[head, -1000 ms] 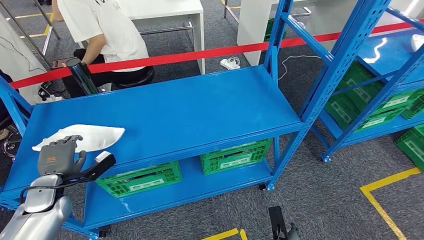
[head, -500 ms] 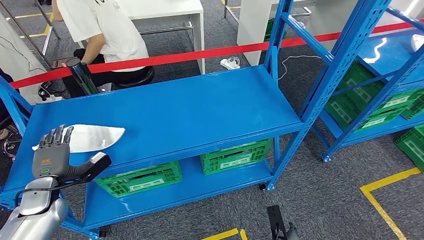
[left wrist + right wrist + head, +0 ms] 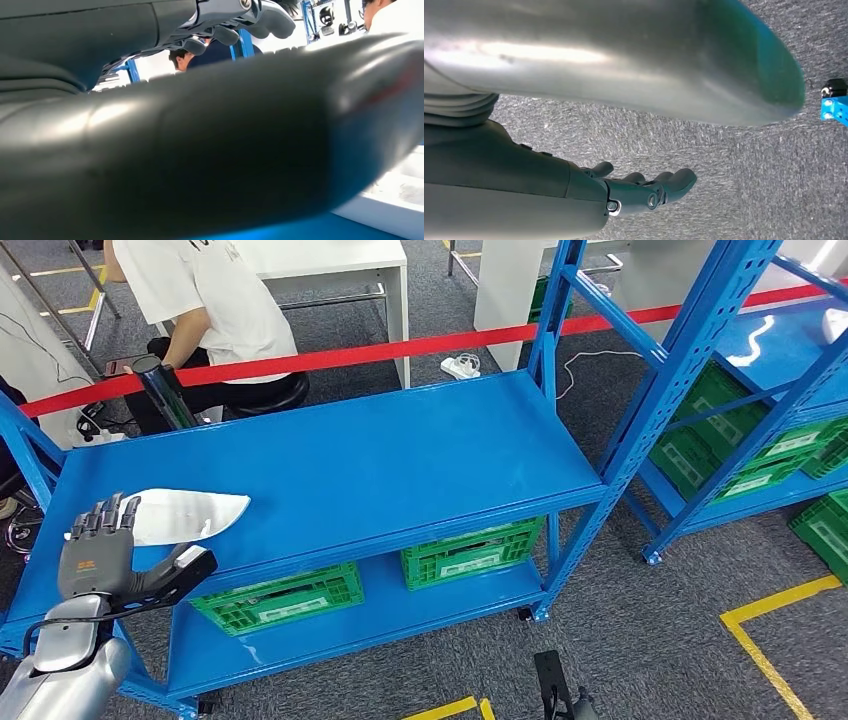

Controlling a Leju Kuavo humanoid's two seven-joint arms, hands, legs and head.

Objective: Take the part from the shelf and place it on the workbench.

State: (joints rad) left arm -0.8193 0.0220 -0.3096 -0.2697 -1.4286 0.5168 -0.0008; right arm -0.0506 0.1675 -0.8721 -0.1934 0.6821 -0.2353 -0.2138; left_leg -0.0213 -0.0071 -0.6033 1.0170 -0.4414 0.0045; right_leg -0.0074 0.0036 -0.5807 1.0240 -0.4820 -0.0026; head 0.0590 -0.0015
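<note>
A grey carpeted floor [image 3: 640, 640] with yellow tape lines is seen under blue metal shelving, and a red barrier tape [image 3: 400, 348] is stretched across behind it. The white part [image 3: 185, 514] is laid flat on the blue workbench top [image 3: 380, 460], near its left front corner, untouched by the hand. Just in front of the part, at the bench edge, the left hand [image 3: 110, 555] is held up with its fingers [image 3: 105, 515] straight and spread and its thumb stuck out to the side; nothing is gripped. Compared with a second ago, the fingers that were curled over the part's near edge have been lifted and opened, and the hand has been drawn slightly back and to the left, while the part has been left in the same place. The near tip of the part is covered by the fingertips. In the left wrist view most of the picture is blocked by a blurred dark thumb. The right hand [image 3: 644, 187] is seen hanging over the carpet, its fingers loosely extended and apart with nothing in them. Green crates [image 3: 470, 552] are stored on the lower shelf, and a seated person [image 3: 215, 300] in white is cut off at the top edge
</note>
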